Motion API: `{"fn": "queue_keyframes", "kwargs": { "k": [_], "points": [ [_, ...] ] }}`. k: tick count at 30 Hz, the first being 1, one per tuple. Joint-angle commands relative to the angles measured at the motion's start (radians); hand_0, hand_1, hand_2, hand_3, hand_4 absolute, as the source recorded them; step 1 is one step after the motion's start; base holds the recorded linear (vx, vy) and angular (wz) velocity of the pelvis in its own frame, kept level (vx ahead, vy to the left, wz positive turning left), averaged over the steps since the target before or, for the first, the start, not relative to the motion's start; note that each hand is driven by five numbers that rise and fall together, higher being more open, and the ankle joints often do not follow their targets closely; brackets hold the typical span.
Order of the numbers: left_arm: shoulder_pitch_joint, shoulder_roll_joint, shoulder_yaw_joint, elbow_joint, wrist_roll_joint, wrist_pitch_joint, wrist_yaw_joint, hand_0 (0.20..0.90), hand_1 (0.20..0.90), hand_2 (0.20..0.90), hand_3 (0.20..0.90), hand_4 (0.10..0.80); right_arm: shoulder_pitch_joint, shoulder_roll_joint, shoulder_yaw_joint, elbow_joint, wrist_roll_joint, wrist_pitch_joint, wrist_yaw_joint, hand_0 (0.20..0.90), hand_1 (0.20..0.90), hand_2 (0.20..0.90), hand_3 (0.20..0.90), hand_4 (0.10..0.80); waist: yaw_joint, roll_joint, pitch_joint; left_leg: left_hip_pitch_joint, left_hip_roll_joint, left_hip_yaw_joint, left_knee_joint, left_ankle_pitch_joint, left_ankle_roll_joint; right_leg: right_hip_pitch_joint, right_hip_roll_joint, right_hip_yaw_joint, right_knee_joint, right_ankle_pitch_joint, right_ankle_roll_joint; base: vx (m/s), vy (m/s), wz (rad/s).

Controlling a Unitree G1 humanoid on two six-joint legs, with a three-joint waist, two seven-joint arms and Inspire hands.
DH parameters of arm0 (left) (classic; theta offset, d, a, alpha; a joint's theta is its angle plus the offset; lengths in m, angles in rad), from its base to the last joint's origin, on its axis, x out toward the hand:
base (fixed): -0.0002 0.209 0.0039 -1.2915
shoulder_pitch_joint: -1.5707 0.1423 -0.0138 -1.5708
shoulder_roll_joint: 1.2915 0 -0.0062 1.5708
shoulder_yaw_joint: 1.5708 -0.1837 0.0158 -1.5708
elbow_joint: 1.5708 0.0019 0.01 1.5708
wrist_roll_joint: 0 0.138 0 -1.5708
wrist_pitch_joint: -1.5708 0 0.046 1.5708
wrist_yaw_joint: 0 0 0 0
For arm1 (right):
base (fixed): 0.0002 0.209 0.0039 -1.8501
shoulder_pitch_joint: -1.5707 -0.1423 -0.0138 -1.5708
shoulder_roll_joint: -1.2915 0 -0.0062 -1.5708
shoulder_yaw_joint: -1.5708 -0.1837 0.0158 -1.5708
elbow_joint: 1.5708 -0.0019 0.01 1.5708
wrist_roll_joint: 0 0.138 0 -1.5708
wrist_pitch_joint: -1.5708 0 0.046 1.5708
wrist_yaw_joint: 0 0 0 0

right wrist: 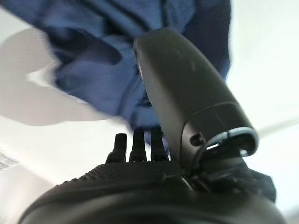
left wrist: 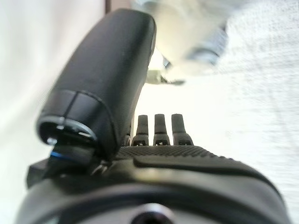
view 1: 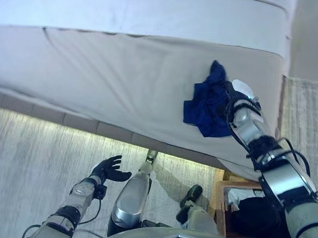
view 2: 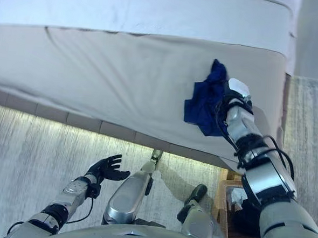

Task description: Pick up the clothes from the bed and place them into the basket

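A crumpled dark blue garment (view 1: 206, 103) is bunched up near the right end of the beige bed (view 1: 113, 78). My right hand (view 1: 233, 100) is at its right side, wide open, fingers straight and not gripping the cloth. In the right wrist view the blue garment (right wrist: 103, 60) lies past the fingers and throws a shadow on the cover. The wicker basket (view 1: 219, 201) stands on the floor at the lower right, below my right arm. My left hand (view 1: 108, 169) hovers open over the rug, holding nothing.
The basket holds dark and white clothing (view 1: 253, 214). A light striped rug (view 1: 27, 159) covers the floor before the bed. The bed's front edge (view 1: 67, 119) runs slantwise across the view, and a white duvet (view 1: 155, 11) lies along the back.
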Motion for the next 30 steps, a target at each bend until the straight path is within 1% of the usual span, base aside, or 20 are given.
{"fn": "queue_keyframes", "kwargs": {
  "k": [1, 3, 5, 6, 8, 9, 10, 12, 14, 15, 17, 18, 19, 20, 21, 22, 23, 24, 27, 30],
  "points": [
    [0.026, 0.022, 0.01, 0.02, -0.04, -0.036, 0.002, 0.9, 0.9, 0.9, 0.9, 0.8, -0.103, -0.042, 0.046, 0.057, -0.014, 0.083, 0.031, 0.9, 0.9, 0.9, 0.9, 0.8, 0.05, 0.004, 0.035, 0.046, -0.043, 0.044, 0.063, -0.19, 0.066, -0.107, -0.01, 0.024, 0.17, -0.004, -0.065, 0.046, 0.022, 0.29],
    [0.024, 0.019, 0.011, 0.011, -0.036, -0.044, -0.003, 0.9, 0.9, 0.9, 0.9, 0.8, -0.113, -0.031, 0.039, 0.113, -0.023, 0.139, 0.073, 0.9, 0.9, 0.9, 0.9, 0.8, 0.074, 0.003, 0.044, 0.03, -0.041, 0.039, 0.058, -0.181, 0.065, -0.109, -0.017, -0.001, 0.165, -0.007, -0.065, 0.027, -0.004, 0.21],
    [0.021, 0.017, 0.007, -0.008, -0.023, -0.046, -0.007, 0.9, 0.9, 0.9, 0.9, 0.8, -0.118, -0.028, 0.039, 0.169, -0.052, 0.221, 0.174, 0.9, 0.9, 0.9, 0.9, 0.8, 0.096, 0.003, 0.056, 0.006, -0.042, 0.047, 0.065, -0.176, 0.064, -0.111, -0.025, -0.036, 0.163, -0.005, -0.065, 0.03, -0.026, 0.2],
    [0.02, 0.017, 0.004, -0.015, -0.021, -0.043, -0.006, 0.9, 0.9, 0.9, 0.9, 0.8, -0.119, -0.029, 0.039, 0.181, -0.053, 0.223, 0.184, 0.9, 0.9, 0.9, 0.9, 0.8, 0.1, 0.003, 0.059, 0.002, -0.042, 0.045, 0.065, -0.174, 0.063, -0.112, -0.026, -0.043, 0.162, -0.005, -0.064, 0.05, -0.043, 0.3],
    [0.014, 0.017, -0.004, -0.041, -0.021, -0.035, -0.002, 0.9, 0.9, 0.9, 0.9, 0.8, -0.132, -0.025, 0.044, 0.223, -0.116, 0.261, 0.284, 0.9, 0.9, 0.9, 0.9, 0.8, 0.118, -0.001, 0.072, -0.015, -0.045, 0.035, 0.064, -0.167, 0.061, -0.116, -0.026, -0.067, 0.161, -0.001, -0.061, 0.041, -0.042, 0.23],
    [0.014, 0.017, -0.006, -0.05, -0.021, -0.035, -0.001, 0.9, 0.9, 0.9, 0.9, 0.8, -0.136, -0.024, 0.048, 0.233, -0.121, 0.261, 0.298, 0.505, 0.505, 0.505, 0.439, 0.339, 0.122, -0.002, 0.077, -0.018, -0.045, 0.031, 0.063, -0.165, 0.061, -0.118, -0.026, -0.071, 0.162, 0.001, -0.06, 0.042, -0.053, 0.15],
    [0.013, 0.02, -0.011, -0.069, -0.025, -0.03, 0.003, 0.9, 0.9, 0.9, 0.9, 0.8, -0.142, -0.024, 0.052, 0.243, -0.13, 0.251, 0.316, 0.3, 0.3, 0.3, 0.2, 0.1, 0.129, -0.004, 0.085, -0.022, -0.045, 0.02, 0.06, -0.162, 0.06, -0.123, -0.023, -0.076, 0.164, 0.001, -0.058, 0.036, -0.06, 0.09],
    [0.01, 0.023, -0.017, -0.084, -0.027, -0.023, 0.011, 0.9, 0.9, 0.9, 0.9, 0.8, -0.15, -0.021, 0.054, 0.247, -0.113, 0.232, 0.3, 0.3, 0.3, 0.3, 0.2, 0.1, 0.134, -0.007, 0.09, -0.024, -0.043, 0.01, 0.051, -0.157, 0.059, -0.125, -0.018, -0.077, 0.161, 0.0, -0.056, 0.025, -0.078, 0.06],
    [0.002, 0.032, -0.025, -0.099, -0.028, -0.009, 0.018, 0.9, 0.9, 0.9, 0.9, 0.8, -0.167, -0.019, 0.053, 0.232, -0.039, 0.196, 0.211, 0.3, 0.3, 0.3, 0.2, 0.1, 0.136, -0.014, 0.096, -0.022, -0.04, -0.003, 0.037, -0.151, 0.057, -0.13, -0.01, -0.072, 0.157, 0.005, -0.052, 0.018, -0.109, 0.1],
    [0.0, 0.036, -0.029, -0.096, -0.029, -0.009, 0.024, 0.9, 0.9, 0.9, 0.9, 0.8, -0.185, -0.021, 0.047, 0.201, 0.056, 0.132, 0.089, 0.3, 0.3, 0.3, 0.2, 0.1, 0.133, -0.021, 0.096, -0.022, -0.037, -0.011, 0.032, -0.151, 0.056, -0.135, -0.002, -0.062, 0.154, 0.007, -0.049, 0.008, -0.093, 0.05],
    [-0.001, 0.04, -0.031, -0.089, -0.031, -0.012, 0.026, 0.9, 0.9, 0.9, 0.9, 0.8, -0.208, -0.022, 0.037, 0.162, 0.141, 0.082, -0.024, 0.3, 0.3, 0.3, 0.2, 0.1, 0.128, -0.026, 0.096, -0.017, -0.034, -0.014, 0.033, -0.156, 0.055, -0.138, 0.004, -0.051, 0.155, 0.011, -0.047, 0.0, -0.062, -0.02],
    [0.009, 0.037, -0.026, -0.064, -0.032, -0.033, 0.033, 0.9, 0.9, 0.9, 0.9, 0.8, -0.239, -0.03, 0.019, 0.059, 0.23, 0.023, -0.186, 0.3, 0.3, 0.3, 0.2, 0.1, 0.113, -0.037, 0.095, -0.001, -0.026, -0.008, 0.039, -0.167, 0.053, -0.137, 0.01, -0.032, 0.158, 0.014, -0.046, -0.007, -0.04, -0.18],
    [0.019, 0.035, -0.02, -0.053, -0.036, -0.045, 0.04, 0.9, 0.9, 0.9, 0.9, 0.8, -0.241, -0.036, 0.003, -0.022, 0.241, 0.021, -0.236, 0.3, 0.3, 0.3, 0.2, 0.1, 0.101, -0.046, 0.094, 0.01, -0.021, -0.001, 0.04, -0.176, 0.053, -0.136, 0.014, -0.019, 0.159, 0.017, -0.045, -0.009, -0.025, -0.26],
    [0.036, 0.031, -0.008, -0.038, -0.038, -0.061, 0.051, 0.9, 0.9, 0.9, 0.9, 0.8, -0.232, -0.052, -0.016, -0.147, 0.273, -0.029, -0.345, 0.3, 0.3, 0.3, 0.2, 0.1, 0.079, -0.061, 0.088, 0.028, -0.013, 0.013, 0.038, -0.187, 0.055, -0.133, 0.022, 0.001, 0.157, 0.021, -0.042, -0.008, -0.016, -0.31],
    [0.041, 0.03, -0.004, -0.035, -0.033, -0.066, 0.054, 0.9, 0.9, 0.9, 0.9, 0.8, -0.224, -0.058, -0.024, -0.182, 0.285, -0.057, -0.388, 0.3, 0.3, 0.3, 0.2, 0.1, 0.073, -0.066, 0.086, 0.035, -0.01, 0.019, 0.037, -0.191, 0.055, -0.132, 0.024, 0.008, 0.156, 0.023, -0.041, 0.004, -0.018, -0.38],
    [0.058, 0.028, 0.008, -0.02, -0.035, -0.076, 0.063, 0.9, 0.9, 0.9, 0.9, 0.8, -0.195, -0.074, -0.068, -0.317, 0.281, -0.093, -0.451, 0.3, 0.3, 0.3, 0.2, 0.1, 0.047, -0.08, 0.075, 0.057, -0.003, 0.035, 0.035, -0.205, 0.059, -0.126, 0.031, 0.028, 0.155, 0.024, -0.039, -0.059, 0.011, -0.51],
    [0.063, 0.028, 0.01, -0.014, -0.03, -0.083, 0.063, 0.9, 0.9, 0.9, 0.9, 0.8, -0.18, -0.079, -0.088, -0.358, 0.279, -0.113, -0.484, 0.3, 0.3, 0.3, 0.2, 0.1, 0.039, -0.083, 0.07, 0.05, -0.005, 0.044, 0.041, -0.189, 0.065, -0.13, 0.029, 0.023, 0.147, 0.045, -0.048, -0.05, 0.004, -0.63],
    [0.072, 0.023, 0.023, -0.004, -0.025, -0.08, 0.067, 0.9, 0.9, 0.9, 0.9, 0.8, -0.141, -0.093, -0.153, -0.517, 0.253, -0.118, -0.517, 0.3, 0.3, 0.3, 0.2, 0.1, 0.01, -0.092, 0.054, 0.074, -0.002, 0.061, 0.04, -0.203, 0.071, -0.121, 0.035, 0.043, 0.144, 0.05, -0.045, -0.05, 0.003, -0.53],
    [0.086, 0.017, 0.046, 0.017, -0.001, -0.069, 0.063, 0.9, 0.9, 0.9, 0.9, 0.8, -0.047, -0.106, -0.239, -0.749, 0.206, -0.154, -0.601, 0.3, 0.3, 0.3, 0.2, 0.1, -0.044, -0.102, -0.001, 0.13, 0.005, 0.097, 0.034, -0.224, 0.078, -0.09, 0.046, 0.078, 0.131, 0.048, -0.045, 0.043, -0.058, -0.45],
    [0.103, 0.011, 0.06, 0.026, 0.042, -0.061, 0.047, 0.9, 0.9, 0.9, 0.9, 0.8, 0.055, -0.126, -0.302, -0.89, 0.165, -0.172, -0.638, 0.3, 0.3, 0.3, 0.2, 0.1, -0.084, -0.099, -0.06, 0.184, 0.011, 0.132, 0.029, -0.242, 0.082, -0.053, 0.057, 0.099, 0.114, 0.042, -0.044, 0.032, -0.094, -0.42]
  ]
}}
